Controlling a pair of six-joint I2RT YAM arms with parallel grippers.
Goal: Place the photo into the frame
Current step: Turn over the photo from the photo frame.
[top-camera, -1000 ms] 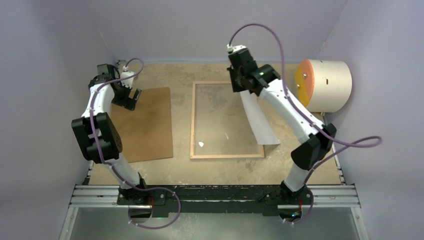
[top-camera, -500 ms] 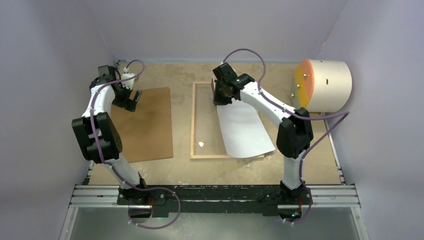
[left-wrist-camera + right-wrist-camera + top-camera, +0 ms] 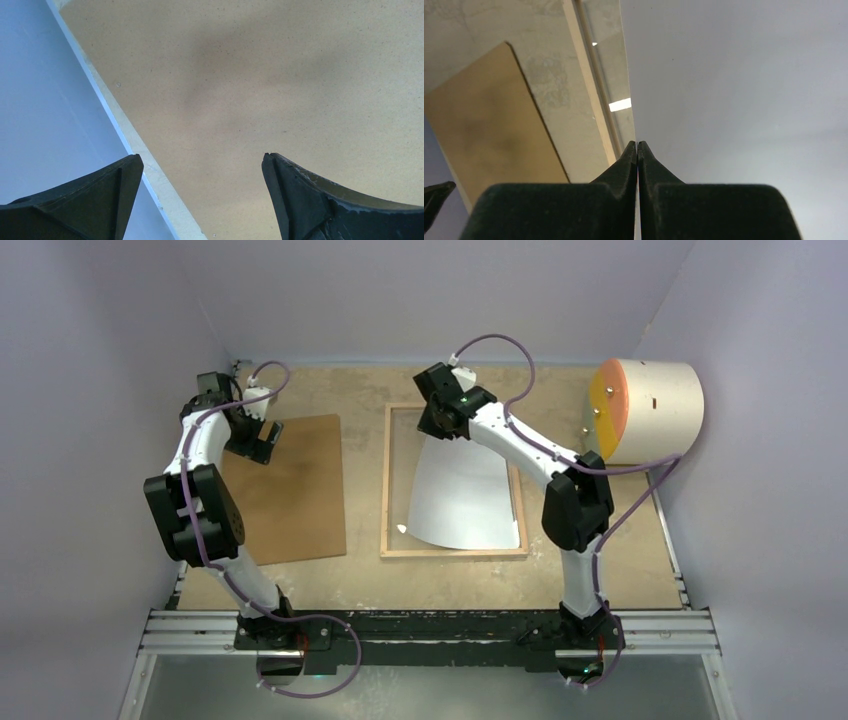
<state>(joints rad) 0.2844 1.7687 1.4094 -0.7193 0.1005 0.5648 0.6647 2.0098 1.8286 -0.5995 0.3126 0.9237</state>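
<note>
progress: about halfway imo | photo: white side up, draped over the frame mid-table, far end lifted, near end curling by the frame's near rim | right gripper: fingers pinching photo's far edge | left gripper: fingers spread, holding nothing, far-left by the brown board | left: lay flat, square up, let go

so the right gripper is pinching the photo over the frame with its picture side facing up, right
Not quite. The right gripper does pinch the photo over the frame, but its plain white back faces up, as the top external view shows.
</note>
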